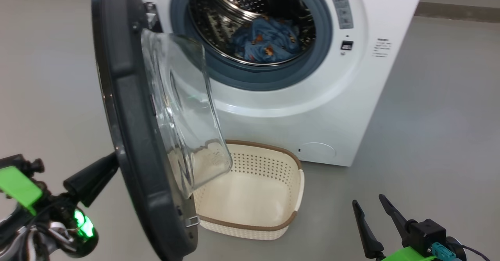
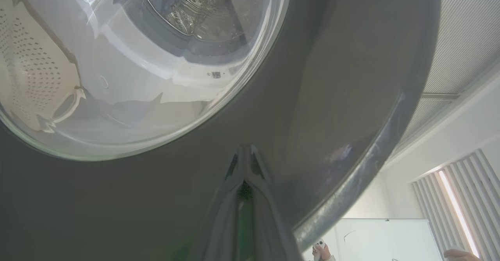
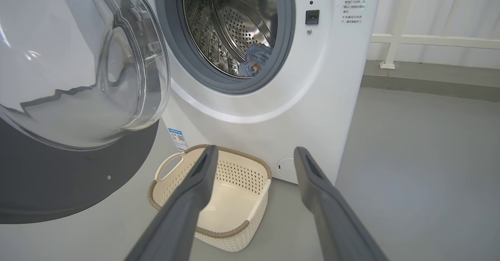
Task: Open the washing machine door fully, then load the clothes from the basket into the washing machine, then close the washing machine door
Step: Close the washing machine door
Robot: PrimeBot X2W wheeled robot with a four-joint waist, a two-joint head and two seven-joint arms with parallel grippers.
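Washing machine door [image 1: 133,136] stands swung out from the washing machine [image 1: 332,108], hinged on the left side of the opening in the head view and nearly edge-on to that camera, its clear glass bowl [image 1: 183,108] bulging toward the machine front. Left tool [image 1: 109,163]: fingers pressed together, tips against the door's dark outer face near its lower rim; the arm comes in low from the lower left, fingers angled up and to the right. The left wrist view looks up along those closed fingers at the dark rim and the glass. Right tool [image 1: 368,200]: fingers spread wide, gripping nothing, held low at the lower right above the grey floor [image 1: 429,136], well apart from door and machine, pointing toward the machine front. Clothes [image 1: 265,42]: blue bear-print fabric lies at the bottom of the steel drum [image 1: 218,11], behind the grey-blue gasket [image 1: 316,58]. Basket [image 1: 299,183] sits on the floor just in front of the machine, partly under the open door, its bare bottom showing.
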